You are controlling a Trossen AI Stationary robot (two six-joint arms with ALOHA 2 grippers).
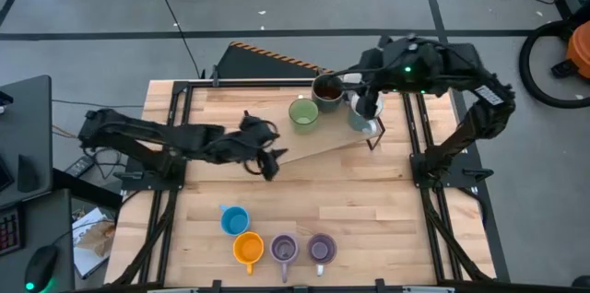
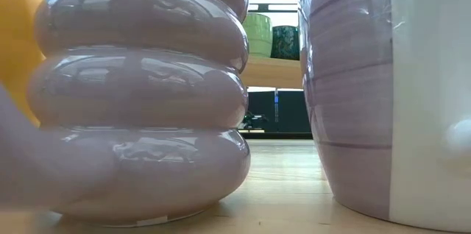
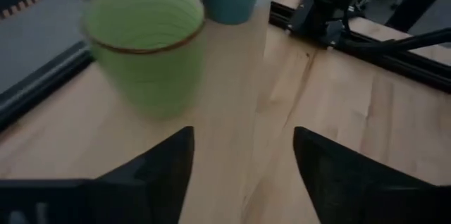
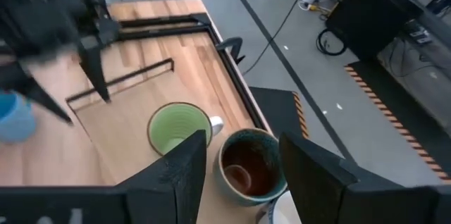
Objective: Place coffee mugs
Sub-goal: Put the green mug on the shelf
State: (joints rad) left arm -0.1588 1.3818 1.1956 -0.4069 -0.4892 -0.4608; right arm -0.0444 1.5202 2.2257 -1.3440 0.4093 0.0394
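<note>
Four mugs stand on a raised wooden board [image 1: 334, 140] at the table's far side: a green mug [image 1: 303, 111], a dark brown mug with a teal outside [image 1: 328, 91], and a white mug [image 1: 366, 109] with a pale one close beside it. My right gripper [image 4: 243, 160] hovers open above the dark brown mug [image 4: 246, 164], next to the green mug [image 4: 176, 127]. My left gripper [image 1: 269, 162] is open and well above the table, facing the green mug [image 3: 144, 41] without touching it. Near the front edge stand a blue mug [image 1: 234, 219], an orange mug [image 1: 247, 249] and two purple mugs [image 1: 283, 249] [image 1: 320, 249].
Black metal rails [image 1: 417, 136] frame the table on both sides and along the far edge. In the low view a ribbed purple mug [image 2: 140, 94] and a purple-and-white mug [image 2: 383, 87] fill the foreground. Bare wood [image 1: 304, 192] lies between the board and the front row.
</note>
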